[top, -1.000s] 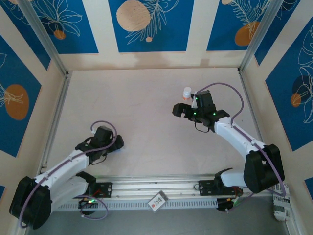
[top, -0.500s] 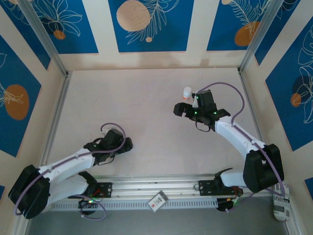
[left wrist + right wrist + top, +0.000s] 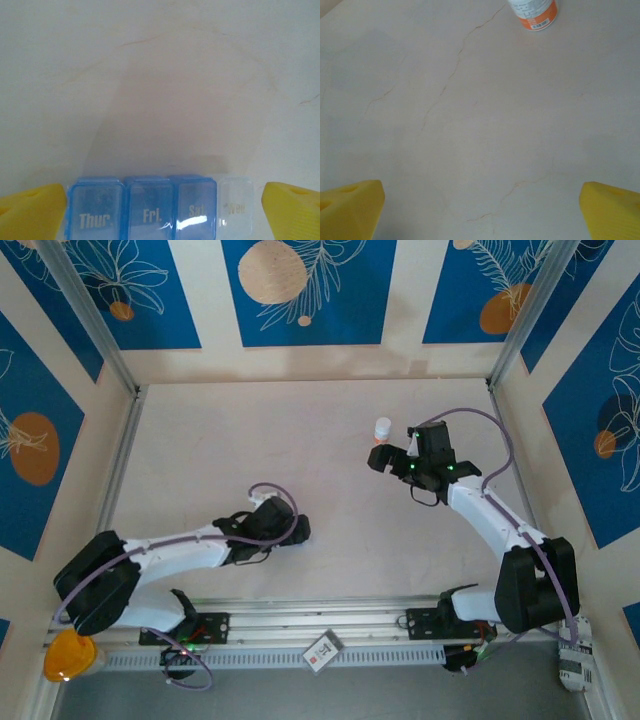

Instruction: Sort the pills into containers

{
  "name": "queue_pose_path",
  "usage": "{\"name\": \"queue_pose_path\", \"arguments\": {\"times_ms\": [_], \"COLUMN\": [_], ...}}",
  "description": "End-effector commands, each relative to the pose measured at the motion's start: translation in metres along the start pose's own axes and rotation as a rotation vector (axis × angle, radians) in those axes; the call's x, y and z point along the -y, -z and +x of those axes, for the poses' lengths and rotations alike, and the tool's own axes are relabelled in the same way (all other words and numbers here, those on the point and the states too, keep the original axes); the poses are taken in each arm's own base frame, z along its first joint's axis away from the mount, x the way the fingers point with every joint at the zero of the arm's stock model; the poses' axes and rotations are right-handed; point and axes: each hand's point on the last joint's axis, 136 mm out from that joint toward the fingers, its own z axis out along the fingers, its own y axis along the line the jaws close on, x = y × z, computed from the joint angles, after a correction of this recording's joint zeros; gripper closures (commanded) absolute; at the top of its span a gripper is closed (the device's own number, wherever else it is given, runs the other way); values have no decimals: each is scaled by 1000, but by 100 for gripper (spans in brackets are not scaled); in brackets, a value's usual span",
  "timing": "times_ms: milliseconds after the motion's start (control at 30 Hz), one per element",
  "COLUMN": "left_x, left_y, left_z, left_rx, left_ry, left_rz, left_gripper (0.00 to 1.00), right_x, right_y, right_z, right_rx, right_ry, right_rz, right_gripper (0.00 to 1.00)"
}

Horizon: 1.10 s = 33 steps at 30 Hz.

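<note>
The translucent blue pill box [image 3: 145,207] lies across the bottom of the left wrist view, lids marked Thur., Fri., Sat., plus a clear lid at its right end. It spans the gap between the yellow fingers [image 3: 30,210] of my left gripper [image 3: 162,210], which is wide open. From above, that gripper [image 3: 298,530] sits low over the table's front middle and hides the box. No pills can be made out. My right gripper [image 3: 385,458] hangs open over bare table [image 3: 470,150], its fingertips [image 3: 350,205] far apart, just in front of the orange bottle.
A small orange bottle with a white cap [image 3: 382,427] stands upright at the back right, its base at the top of the right wrist view [image 3: 535,12]. An orange object [image 3: 65,658] sits by the left arm's base. A white card [image 3: 322,652] rests on the front rail.
My left arm has swung rightward along the front of the table, from the left side to near the middle. The right gripper has shifted slightly right, closer to the bottle.
</note>
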Motion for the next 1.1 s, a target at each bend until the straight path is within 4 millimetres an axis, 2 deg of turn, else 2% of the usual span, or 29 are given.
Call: {"name": "queue_pose_path", "arguments": {"times_ms": [0, 167, 333, 533, 633, 800, 933, 1067], "left_x": [20, 25, 15, -10, -25, -47, -59, -69], "left_y": [-3, 0, 8, 17, 20, 27, 32, 35], "left_z": [-10, -24, -51, -93, -117, -152, -171, -180], "left_rx": [27, 63, 108, 169, 183, 205, 225, 232], "left_ry": [-2, -61, -87, -66, -31, 32, 69, 96], "left_rz": [39, 25, -13, -43, -38, -19, -14, -4], "left_gripper": [0, 0, 0, 0, 0, 0, 0, 0], "right_x": [-2, -2, -15, -51, -74, -105, -122, -135], "right_y": [7, 6, -2, -16, -22, -32, -40, -47], "right_z": [7, 17, 41, 83, 107, 143, 162, 183], "right_rx": [-19, -47, -112, -239, -298, -360, -396, -439], "right_ry": [4, -1, 44, 233, 387, 637, 746, 839], "right_rz": [-28, -46, -104, -189, -238, -299, -343, -371], "right_gripper": [0, 1, 6, 11, 14, 13, 6, 5]}}
